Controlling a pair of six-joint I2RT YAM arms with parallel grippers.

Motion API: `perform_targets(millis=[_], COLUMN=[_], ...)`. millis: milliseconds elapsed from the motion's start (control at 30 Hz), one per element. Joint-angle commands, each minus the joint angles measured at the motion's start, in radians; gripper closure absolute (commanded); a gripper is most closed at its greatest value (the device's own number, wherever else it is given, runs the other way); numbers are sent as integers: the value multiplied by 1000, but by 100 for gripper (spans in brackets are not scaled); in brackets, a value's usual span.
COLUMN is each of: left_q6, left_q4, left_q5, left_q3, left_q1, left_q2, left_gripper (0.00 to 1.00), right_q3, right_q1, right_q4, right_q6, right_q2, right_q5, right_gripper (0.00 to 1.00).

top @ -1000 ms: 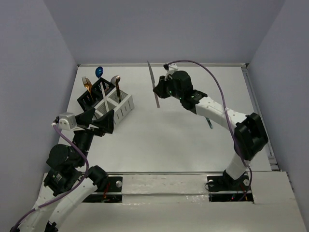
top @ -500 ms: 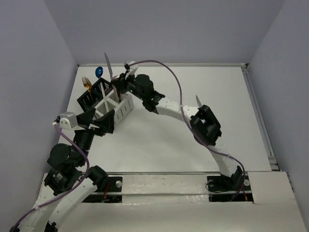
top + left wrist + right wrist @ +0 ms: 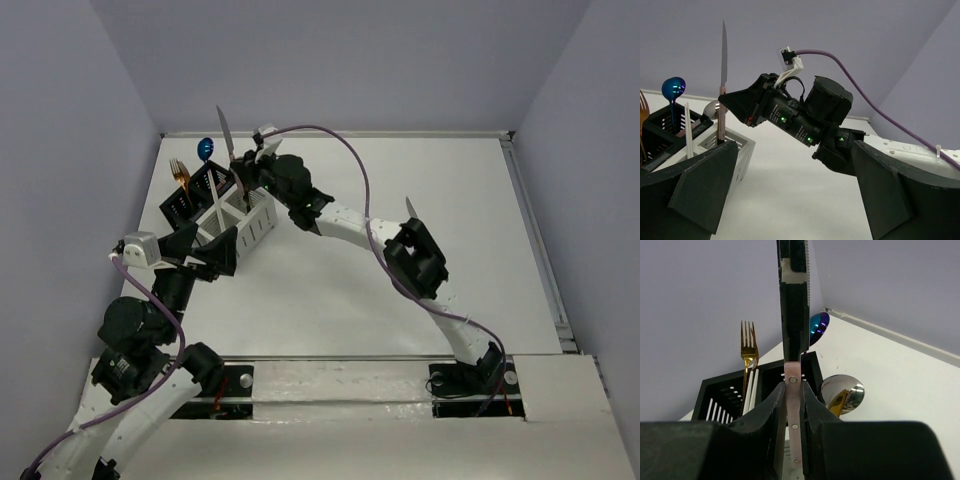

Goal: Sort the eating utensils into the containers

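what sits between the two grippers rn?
The white caddy, in the top view: left gripper open on its near side, right gripper holding a knife on its far side.

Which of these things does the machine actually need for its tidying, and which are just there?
Part of the job: knife in the right gripper, black caddy, white caddy, gold fork, blue spoon, silver spoon, chopsticks.
Just there: purple cable, table.

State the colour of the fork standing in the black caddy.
Gold. The fork shows best in the right wrist view.
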Motion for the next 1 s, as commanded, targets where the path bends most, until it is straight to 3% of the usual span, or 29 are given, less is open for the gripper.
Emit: perform_targets(millis=[0, 67, 200, 333, 533, 667, 800, 967], left_q6=[8, 8, 8, 8, 6, 6, 6, 5], left_q4=[51, 51, 53, 53, 50, 50, 50, 50], left_q5=[6, 6, 10, 6, 8, 5, 6, 10], left_q3=[-8, -8, -8, -8, -8, -8, -8, -6], left_q1=[4, 4, 4, 4, 4, 4, 4, -14], left_q2=[18, 18, 18, 13, 6, -13, -28, -39], left_gripper=[1, 1, 1, 1, 1, 1, 1, 1], right_q3=[-49, -64, -47, -96, -283, -534, -760, -947], right_q1=[6, 15, 15, 15, 15, -37, -167, -370], right_q4=[102, 105, 61, 76, 136, 74, -135, -572], right_q6=[-14, -14, -26, -28, -49, -51, 35, 182], right_q2=[-40, -48, -53, -88, -255, -431, -629, -836], right_q5=[23, 8, -6, 15, 107, 173, 201, 265], right_gripper=[84, 66, 47, 41, 42, 47, 50, 50])
